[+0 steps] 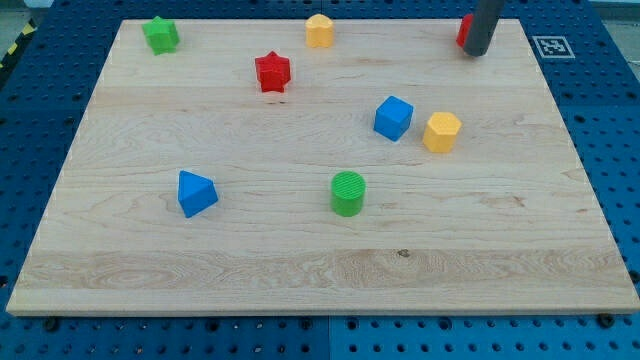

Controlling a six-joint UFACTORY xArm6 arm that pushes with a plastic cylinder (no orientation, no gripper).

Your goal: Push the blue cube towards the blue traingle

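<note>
The blue cube [393,117] sits right of the board's middle, with a yellow hexagonal block [441,131] close by on its right. The blue triangle [195,193] lies at the lower left, far from the cube. My tip [477,52] is at the view's top right, well above and to the right of the blue cube. The rod partly hides a red block [464,31] just to its left.
A green star [159,35] is at the top left, a yellow block [319,31] at the top middle, a red star [272,72] below it. A green cylinder [348,192] stands between the cube and triangle, lower down. The wooden board [320,270] lies on a blue pegboard.
</note>
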